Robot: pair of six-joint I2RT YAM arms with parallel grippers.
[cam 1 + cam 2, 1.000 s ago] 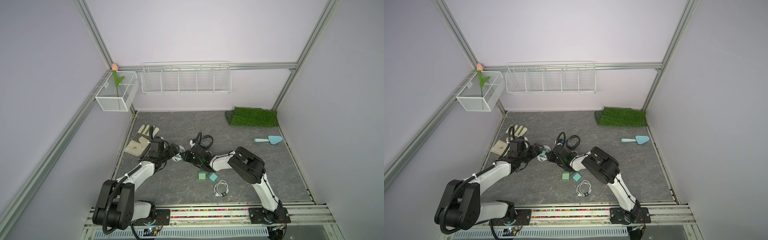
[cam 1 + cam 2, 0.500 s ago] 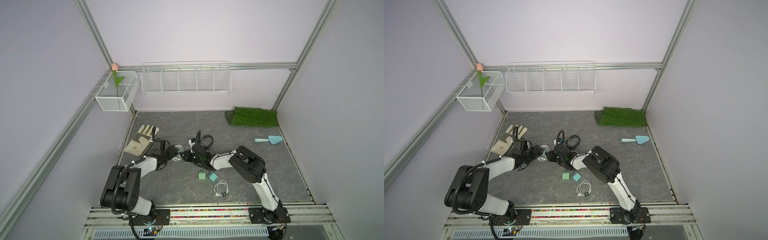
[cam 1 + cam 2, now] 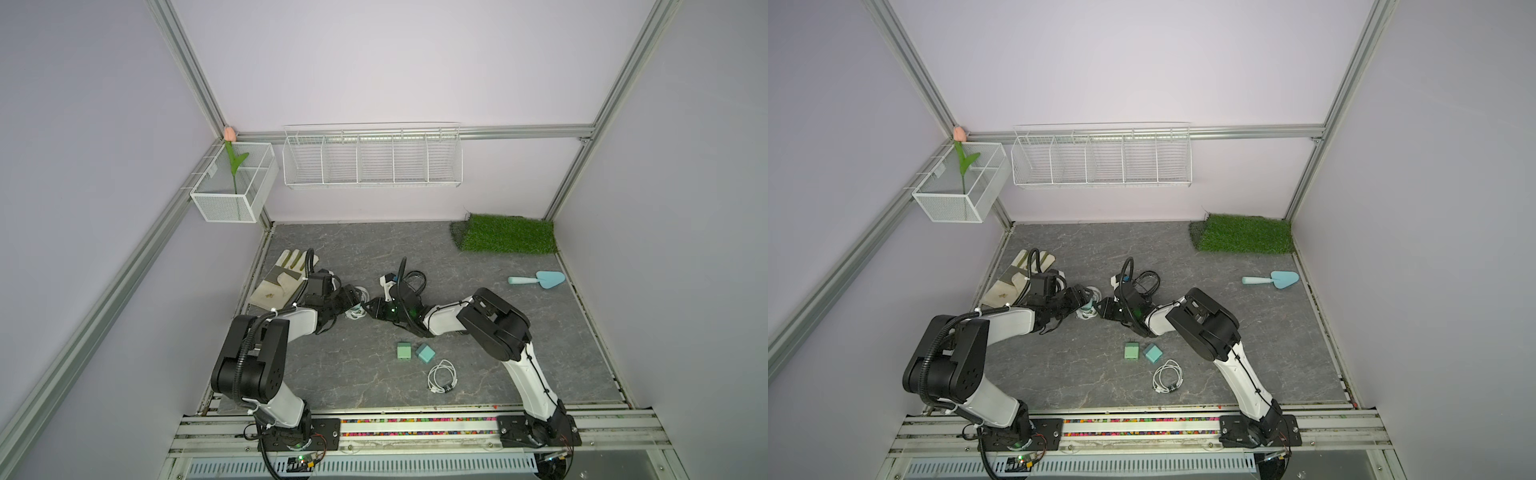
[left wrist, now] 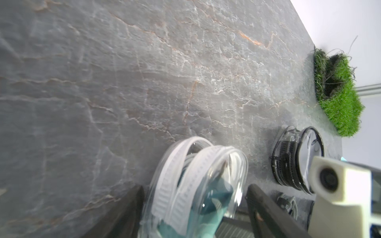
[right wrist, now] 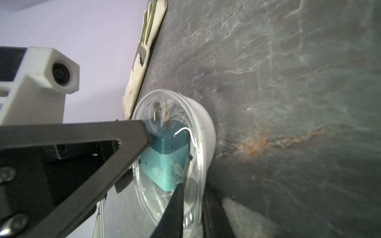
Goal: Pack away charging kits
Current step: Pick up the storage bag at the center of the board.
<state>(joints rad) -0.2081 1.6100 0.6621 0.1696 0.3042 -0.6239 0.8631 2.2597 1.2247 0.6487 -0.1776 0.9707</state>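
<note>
Two robot arms meet at mid-table over a clear round case with a white ribbed rim [image 4: 185,160], which stands on edge well in from every side of the grey stone-patterned table [image 3: 332,374]. The left gripper [image 4: 194,186] has its fingers spread wide against both sides of the case. The right gripper [image 5: 162,160] is closed narrowly on the case's rim, with a teal square charger block [image 5: 165,173] inside the case's open shell. Bare surface runs behind the grippers to the back wall. In front, toward the rail, it is broken only by a mint-green charger block [image 3: 403,351] and a second teal block [image 3: 425,353], nearly touching, with a coiled white cable [image 3: 442,376] just beside them. A black-rimmed round case [image 4: 296,156] sits close behind the right gripper. A pale work glove [image 3: 282,279] lies at the left edge, a light-blue garden trowel [image 3: 538,281] near the right edge, and a green artificial grass mat [image 3: 507,235] in the back right corner.
</note>
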